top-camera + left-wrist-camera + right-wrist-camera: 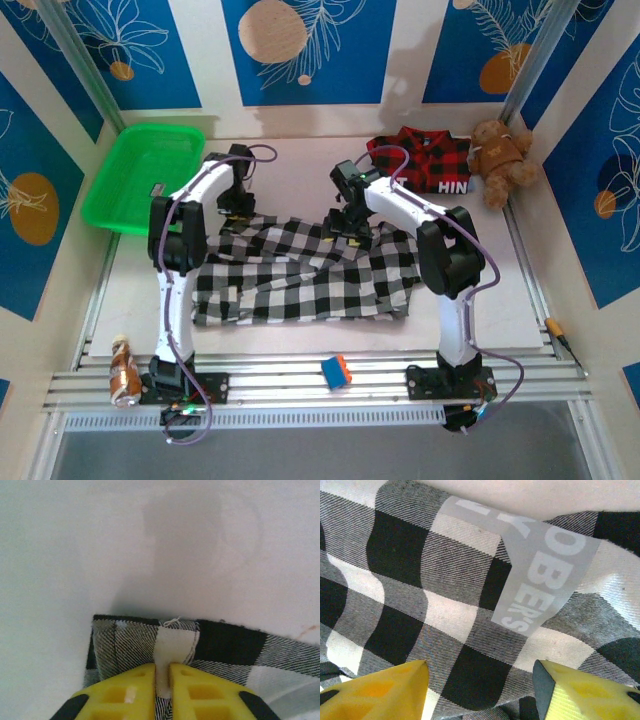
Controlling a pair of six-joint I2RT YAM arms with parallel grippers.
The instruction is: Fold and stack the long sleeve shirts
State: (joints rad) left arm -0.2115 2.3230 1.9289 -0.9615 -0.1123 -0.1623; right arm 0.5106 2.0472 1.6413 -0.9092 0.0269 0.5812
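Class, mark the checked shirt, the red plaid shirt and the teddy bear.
checked shirt (300, 275): top view, middle of its cloth.
red plaid shirt (430, 155): top view, red chest area.
teddy bear (500, 160): top view, its belly.

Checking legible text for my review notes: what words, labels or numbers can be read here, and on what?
"HIN": white letters, cut off, on the black band of the red plaid shirt.
"Y OBER'S": pale letters, partial, on the grey band of the checked shirt.
Label on the bottle: too small to read.
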